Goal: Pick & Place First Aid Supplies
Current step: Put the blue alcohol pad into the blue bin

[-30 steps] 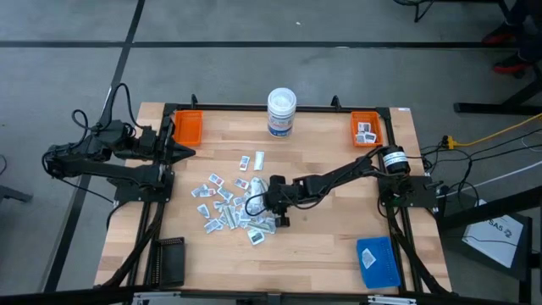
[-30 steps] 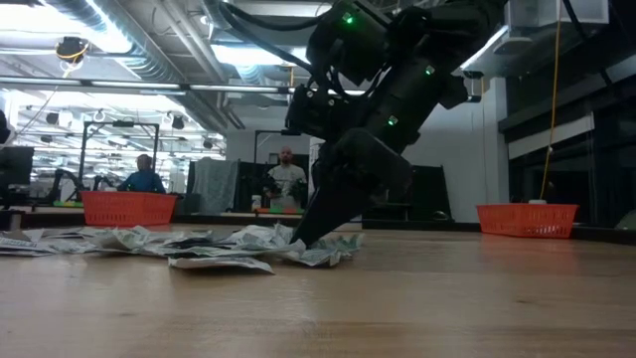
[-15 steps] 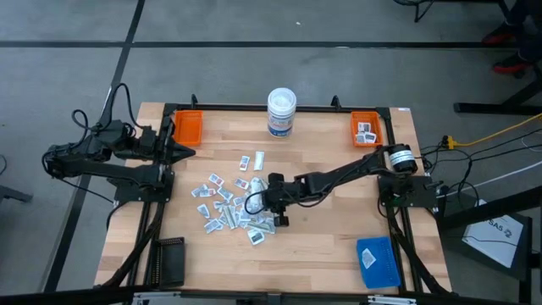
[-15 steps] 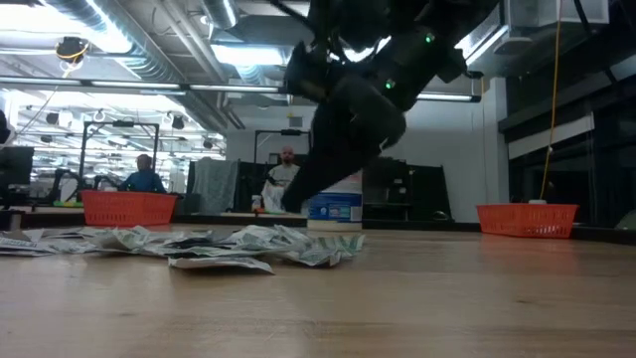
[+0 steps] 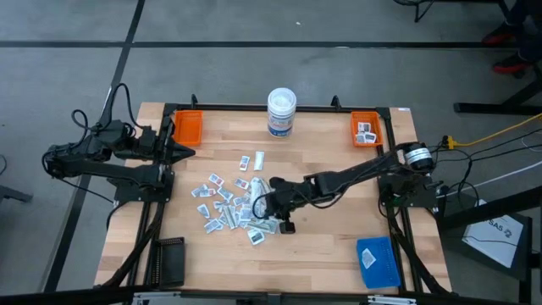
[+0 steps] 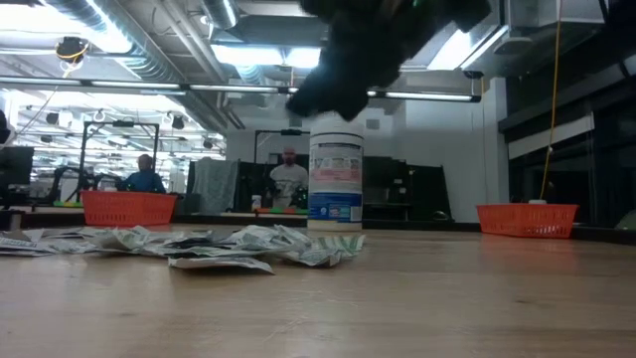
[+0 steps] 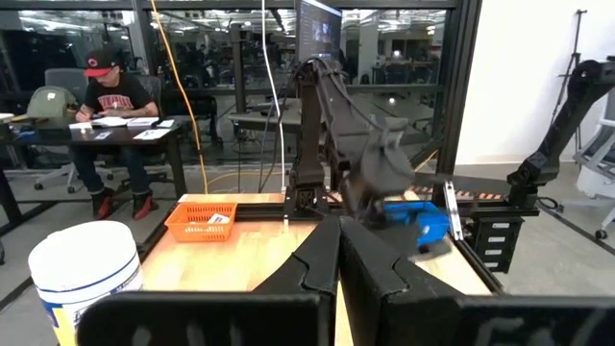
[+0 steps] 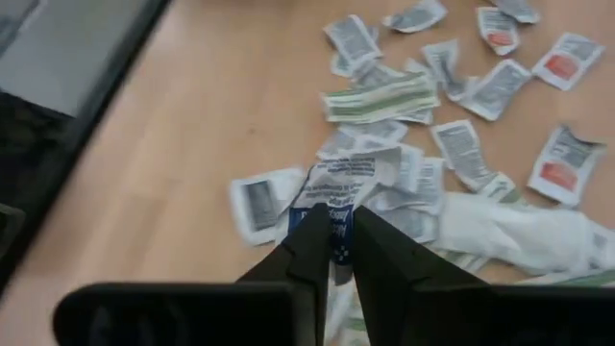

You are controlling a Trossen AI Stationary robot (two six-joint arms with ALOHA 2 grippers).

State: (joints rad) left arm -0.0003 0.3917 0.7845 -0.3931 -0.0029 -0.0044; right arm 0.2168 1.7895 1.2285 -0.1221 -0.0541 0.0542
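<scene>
Pinching one light, limp paper packet (image 8: 338,192) by its edge in the nearly closed right gripper (image 8: 333,238), lifting clear of the counter (image 5: 339,246); left gripper (image 5: 185,152) parked shut.

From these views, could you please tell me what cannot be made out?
- Right gripper: blurred in the low view; its arm hides it from above.
- Packet it pinches: print too small to read, lower part behind the fingers.
- Pile: count unclear, packets overlap.
- Right orange tray: contents too small in the high view.
</scene>
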